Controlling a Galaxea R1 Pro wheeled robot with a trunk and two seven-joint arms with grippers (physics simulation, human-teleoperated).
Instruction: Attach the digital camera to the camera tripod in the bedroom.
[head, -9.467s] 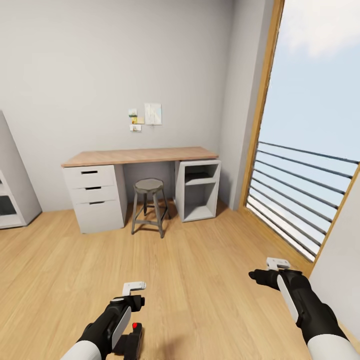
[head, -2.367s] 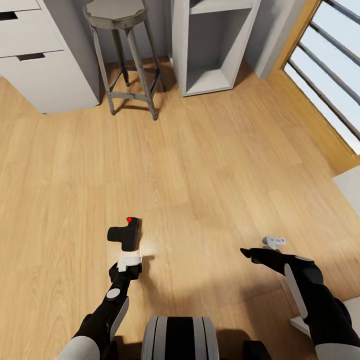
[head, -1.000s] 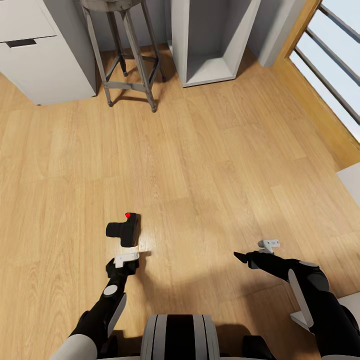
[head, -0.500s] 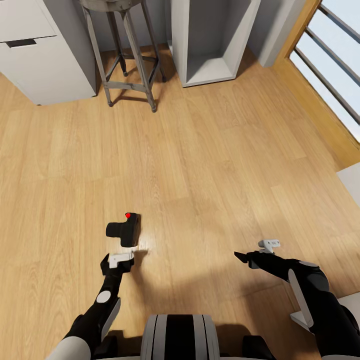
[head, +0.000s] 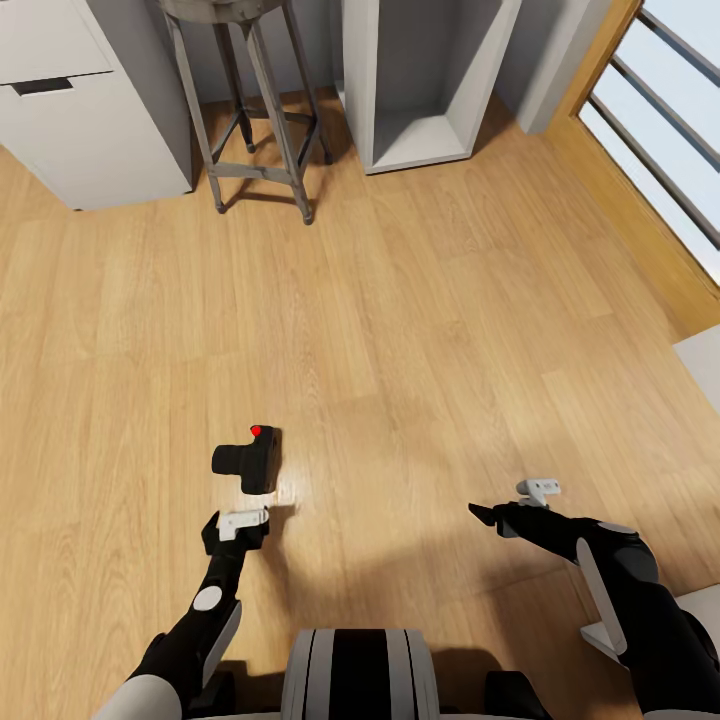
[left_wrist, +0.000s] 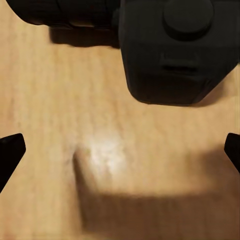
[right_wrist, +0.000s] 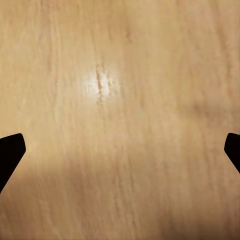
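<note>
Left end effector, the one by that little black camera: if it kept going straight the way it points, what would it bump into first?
Most likely the digital camera on the wood floor. The left end effector is open and aimed at it from just short; its height above the floor is unclear.

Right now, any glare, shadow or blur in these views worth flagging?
Head view: sharp, a small glare patch beside the digital camera. Left wrist view: soft close-up, floor glare and a broad shadow below the camera. Right wrist view: one bright streak, mild blur.

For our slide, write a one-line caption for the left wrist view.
Open left gripper hovers over the wood floor, jaws spread wide, the black camera lying just ahead, not yet grasped.
</note>
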